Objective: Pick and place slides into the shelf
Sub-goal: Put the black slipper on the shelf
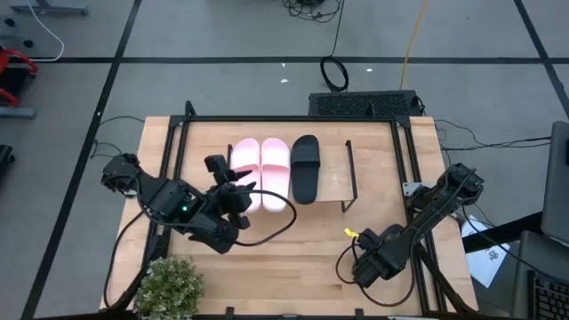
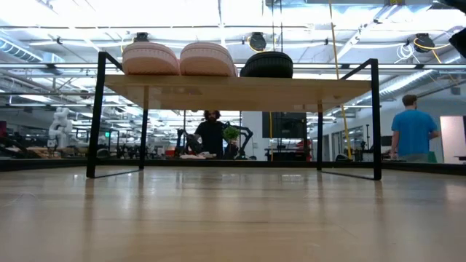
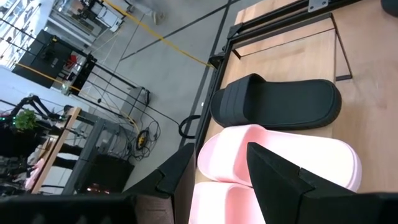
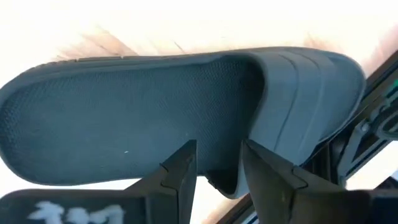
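Two light pink slides [image 1: 260, 173] and one black slide [image 1: 305, 167] lie side by side on the shelf [image 1: 373, 178], soles on its wooden board. In the low view they show on the shelf top [image 2: 218, 86]. My left gripper [image 1: 238, 188] is open over the near end of the left pink slide [image 3: 221, 202]. The second black slide [image 4: 155, 106] fills the right wrist view. In the high view my right arm hides it. My right gripper [image 4: 217, 155] sits low at the table's near right part [image 1: 369, 265], part open at that slide. My left gripper hovers well above the left pink slide. My right gripper comes from above at the black slide's strap edge [image 4: 254, 118], near the slide's side. One finger [image 4: 180, 168] is over the footbed and the other [image 4: 270, 171] over the strap's outside.
A potted plant [image 1: 167, 286] stands at the table's near left corner. A free slot on the shelf board [image 1: 331, 178] lies right of the black slide. Cables loop on the table by the right arm [image 1: 342, 267]. People stand in the room beyond [image 2: 413, 127].
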Robot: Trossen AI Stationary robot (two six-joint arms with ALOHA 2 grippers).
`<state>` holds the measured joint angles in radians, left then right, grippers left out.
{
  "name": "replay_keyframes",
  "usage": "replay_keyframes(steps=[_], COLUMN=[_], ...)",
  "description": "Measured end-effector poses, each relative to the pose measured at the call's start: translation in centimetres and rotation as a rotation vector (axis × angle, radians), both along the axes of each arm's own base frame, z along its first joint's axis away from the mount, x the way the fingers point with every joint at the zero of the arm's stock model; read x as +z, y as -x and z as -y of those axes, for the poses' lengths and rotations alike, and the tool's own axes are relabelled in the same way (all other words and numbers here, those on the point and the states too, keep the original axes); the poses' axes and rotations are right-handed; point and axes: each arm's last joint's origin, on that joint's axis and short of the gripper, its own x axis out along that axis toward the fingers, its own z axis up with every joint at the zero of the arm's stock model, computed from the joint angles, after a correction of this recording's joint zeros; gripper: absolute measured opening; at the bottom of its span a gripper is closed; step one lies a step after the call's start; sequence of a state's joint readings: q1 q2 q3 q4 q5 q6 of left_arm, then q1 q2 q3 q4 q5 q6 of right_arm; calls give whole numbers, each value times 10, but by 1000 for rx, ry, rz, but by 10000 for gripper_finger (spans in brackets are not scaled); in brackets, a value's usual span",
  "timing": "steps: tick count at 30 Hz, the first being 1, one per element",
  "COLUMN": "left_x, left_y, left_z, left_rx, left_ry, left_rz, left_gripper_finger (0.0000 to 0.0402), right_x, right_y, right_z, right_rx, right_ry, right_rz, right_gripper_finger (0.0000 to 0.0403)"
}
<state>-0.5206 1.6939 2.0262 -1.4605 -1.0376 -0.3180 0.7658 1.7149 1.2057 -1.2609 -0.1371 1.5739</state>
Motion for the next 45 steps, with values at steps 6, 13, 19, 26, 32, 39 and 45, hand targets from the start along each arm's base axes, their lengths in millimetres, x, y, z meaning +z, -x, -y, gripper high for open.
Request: replay_keyframes(steps=[6, 13, 19, 26, 32, 39, 45], left_x=[0, 0, 0, 0, 0, 0, 0], left_y=[-1, -1, -1, -1, -1, -1, -1], left_z=[-3, -3, -3, -3, -3, -3, -3], left_rx=[10, 10, 10, 10, 10, 10, 10], left_ry=[0, 0, 0, 0, 0, 0, 0], left_rz=[0, 0, 0, 0, -1, -1, -1], left_gripper_finger=[152, 152, 152, 152, 152, 152, 152], right_x=[9, 12, 13, 12, 11, -2, -8], right_y=[0, 1, 3, 1, 0, 8, 14], right_z=[0, 1, 3, 1, 1, 8, 12], right_rx=[13, 13, 13, 18, 26, 16, 8], right_ry=[16, 34, 55, 36, 52, 67, 85], right_rz=[-19, -34, -52, -29, -9, -76, -127], right_gripper_finger=[121, 121, 121, 121, 121, 121, 121])
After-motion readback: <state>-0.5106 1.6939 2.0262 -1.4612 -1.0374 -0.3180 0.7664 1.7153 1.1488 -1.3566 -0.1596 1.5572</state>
